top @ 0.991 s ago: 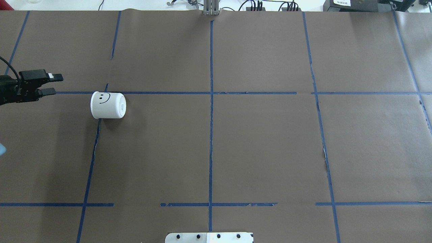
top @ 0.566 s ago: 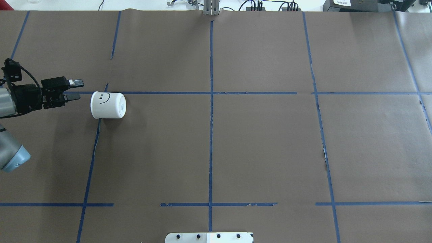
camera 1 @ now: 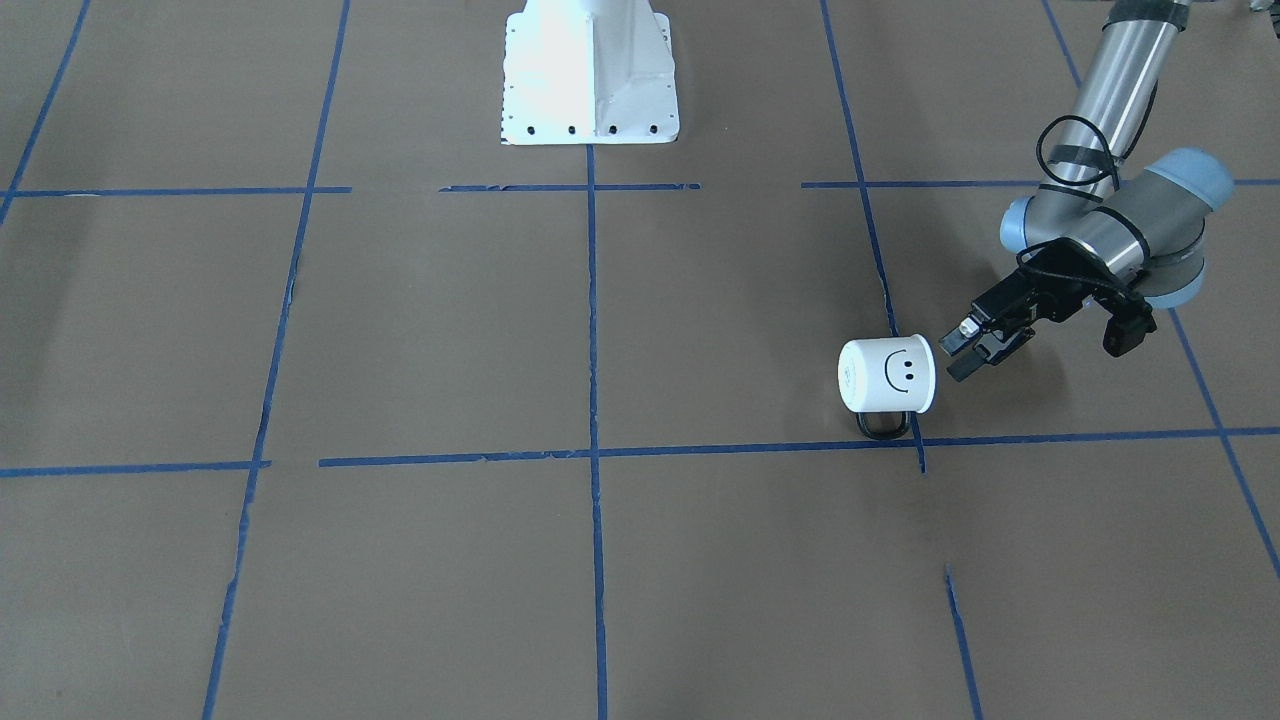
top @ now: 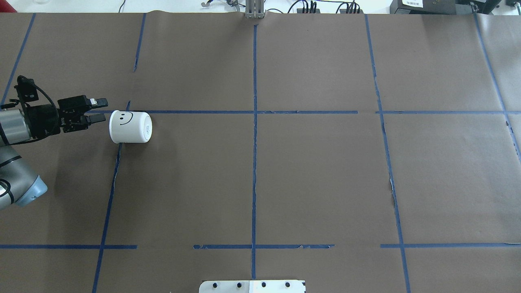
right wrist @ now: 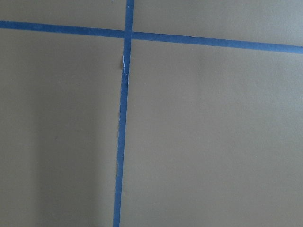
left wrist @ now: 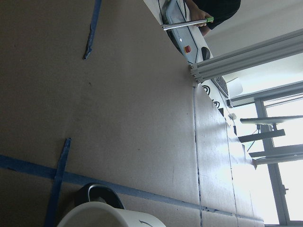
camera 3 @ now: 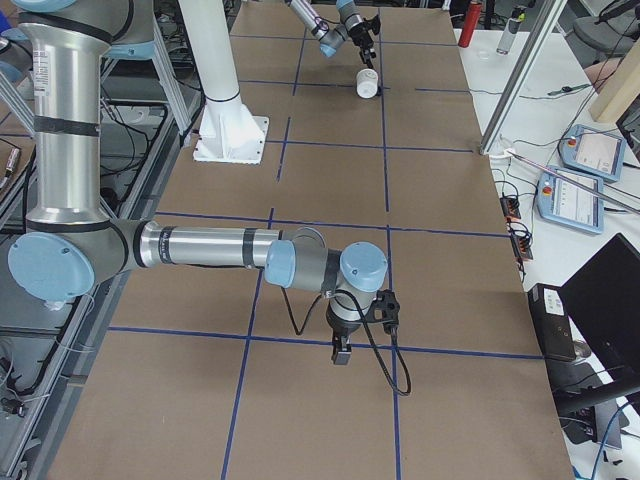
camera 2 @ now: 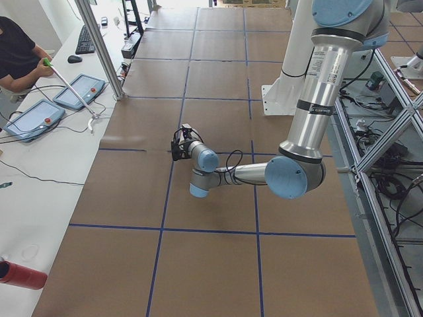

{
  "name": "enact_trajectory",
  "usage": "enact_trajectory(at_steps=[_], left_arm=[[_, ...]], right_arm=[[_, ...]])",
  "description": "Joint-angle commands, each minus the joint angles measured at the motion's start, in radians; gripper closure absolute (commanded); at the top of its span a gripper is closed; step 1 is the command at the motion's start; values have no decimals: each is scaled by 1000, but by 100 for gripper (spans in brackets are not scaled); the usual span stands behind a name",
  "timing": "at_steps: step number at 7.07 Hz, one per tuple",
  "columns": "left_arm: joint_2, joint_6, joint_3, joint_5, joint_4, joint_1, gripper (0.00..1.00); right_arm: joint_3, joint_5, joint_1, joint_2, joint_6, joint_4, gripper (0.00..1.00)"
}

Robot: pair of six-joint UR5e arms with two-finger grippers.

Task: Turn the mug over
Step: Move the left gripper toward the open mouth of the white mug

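Observation:
The white mug (top: 130,127) with a black smiley face lies on its side on the brown table cover. Its flat bottom points toward the table's middle. Its black handle (camera 1: 884,424) rests on the table on the far side from the robot. My left gripper (top: 99,109) is open and empty, a little higher than the mug and a short gap from its rim end. It also shows in the front view (camera 1: 958,350). The left wrist view shows the mug's edge (left wrist: 111,216) and handle (left wrist: 97,193) at the bottom. My right gripper (camera 3: 340,350) points down over bare table far from the mug; I cannot tell if it is open.
Blue tape lines (top: 254,122) divide the brown table cover into squares. The robot's white base plate (camera 1: 590,70) stands at the near-side middle. An operator and control pendants (camera 2: 33,115) are beyond the far edge.
My left gripper has moved to the right, closing most of the gap to the mug. The mug has not moved.

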Motion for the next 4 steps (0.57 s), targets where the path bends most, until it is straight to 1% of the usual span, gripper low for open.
enact_trajectory(at_steps=[1,2,3,4], left_arm=[[-28,-8,41,1,-15,27,2],[-35,-9,41,1,-15,33,3],[-49,-20,49,3,-15,36,8],[-55,-23,54,3,-15,37,27]], right_arm=[[1,0,0,0,0,0,0],[0,0,0,0,0,0,0],[0,0,0,0,0,0,0],[0,0,0,0,0,0,0]])
